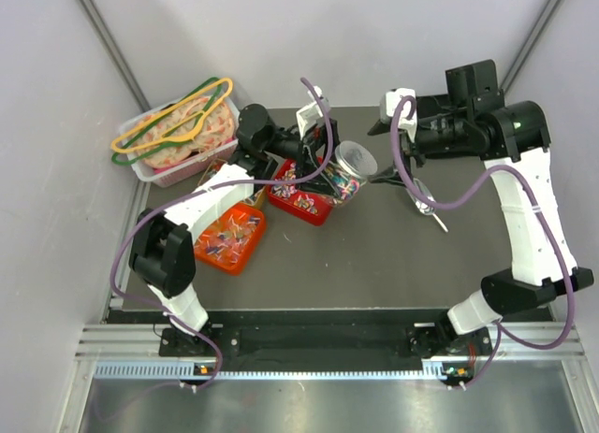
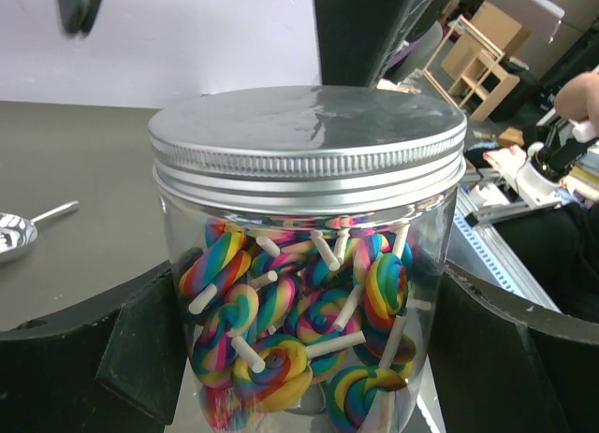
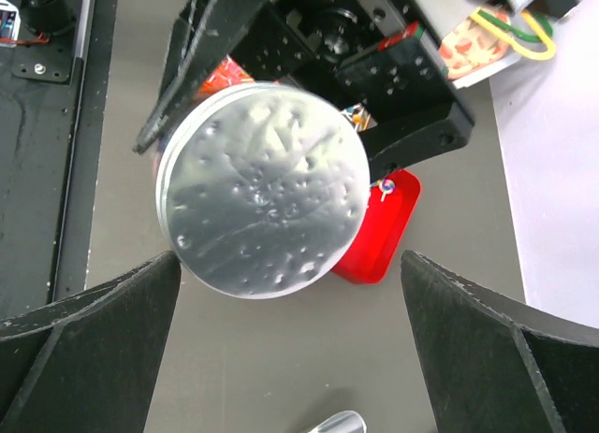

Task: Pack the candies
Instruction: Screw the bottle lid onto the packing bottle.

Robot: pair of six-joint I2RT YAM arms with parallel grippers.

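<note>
My left gripper (image 1: 329,164) is shut on a clear jar (image 1: 351,168) with a silver screw lid, held beside the red tray (image 1: 301,205). In the left wrist view the jar (image 2: 304,265) sits between both fingers (image 2: 140,344), lid on and full of rainbow swirl candies (image 2: 271,368) on white sticks. More small multicoloured candies (image 1: 295,185) lie in the red tray and in the orange tray (image 1: 229,238). My right gripper (image 1: 384,152) is open and empty just right of the jar. In the right wrist view it (image 3: 290,265) looks down on the lid (image 3: 262,190).
A white bin (image 1: 178,138) of pink-orange items with yellow and green hangers stands at the back left. A metal scoop (image 1: 426,201) lies on the dark mat right of the jar. It also shows in the left wrist view (image 2: 17,232). Grey walls close in on both sides.
</note>
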